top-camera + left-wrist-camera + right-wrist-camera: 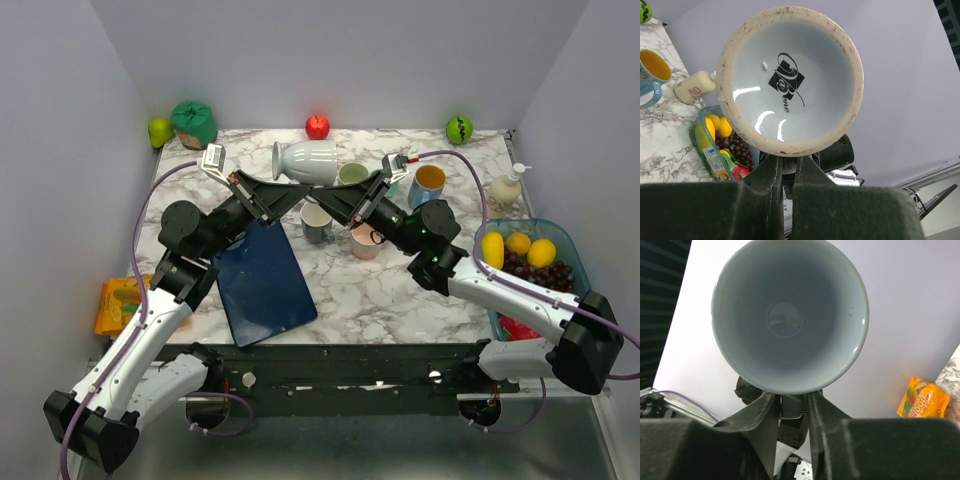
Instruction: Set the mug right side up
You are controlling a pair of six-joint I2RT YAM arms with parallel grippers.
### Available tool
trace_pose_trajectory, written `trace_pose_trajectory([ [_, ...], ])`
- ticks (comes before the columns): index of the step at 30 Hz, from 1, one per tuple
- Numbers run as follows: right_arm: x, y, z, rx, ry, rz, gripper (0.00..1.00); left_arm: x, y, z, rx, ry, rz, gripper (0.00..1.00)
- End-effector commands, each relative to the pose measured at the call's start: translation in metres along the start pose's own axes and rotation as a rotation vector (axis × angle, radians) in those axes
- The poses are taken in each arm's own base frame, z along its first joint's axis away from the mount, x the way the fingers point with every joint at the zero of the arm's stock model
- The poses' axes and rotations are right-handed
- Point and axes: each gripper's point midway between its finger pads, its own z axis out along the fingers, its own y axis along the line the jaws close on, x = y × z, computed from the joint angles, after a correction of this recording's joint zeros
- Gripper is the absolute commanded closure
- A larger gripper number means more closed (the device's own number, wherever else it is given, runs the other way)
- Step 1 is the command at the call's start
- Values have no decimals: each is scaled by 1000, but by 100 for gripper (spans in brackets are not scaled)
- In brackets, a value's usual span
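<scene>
A white flared mug (308,160) hangs on its side above the back of the marble table (400,300), held by the left arm. The left wrist view faces its base (790,80), which carries a black logo. The right wrist view looks straight into its mouth (790,315). My left gripper (298,190) (786,162) reaches in from the left and is shut on the handle under the mug. My right gripper (327,196) (792,400) comes from the right, its fingers part open at the same handle just below the rim.
Under the held mug stand a green mug (352,173), a blue mug with a yellow inside (429,183), a grey mug (317,222) and a pink mug (366,240). A navy board (263,280) lies front left, a fruit bin (530,265) and soap bottle (505,188) right.
</scene>
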Motion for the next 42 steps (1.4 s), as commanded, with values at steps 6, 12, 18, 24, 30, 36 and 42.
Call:
trace_pose_trajectory([
  [6, -22, 7, 8, -57, -125, 36, 89, 27, -7, -9, 60, 102, 39, 100],
  [12, -25, -2, 1, 56, -128, -99, 99, 32, 2, -11, 32, 125, 34, 100],
  [18, -44, 2, -15, 128, -198, -242, 99, 33, 15, -13, -30, 131, 81, 44],
  [24, -63, 9, -41, 226, -261, -371, 99, 35, 30, -14, -98, 155, 170, 22],
  [30, -99, -29, -108, 655, -310, -612, 99, 23, 59, -28, -283, 131, 315, 1],
  [36, -124, -77, -202, 1154, -295, -800, 99, -1, 120, -58, -657, 124, 471, 1],
  [42, -122, -129, -252, 1412, -206, -789, 99, -17, 186, -99, -1068, 143, 504, 1],
])
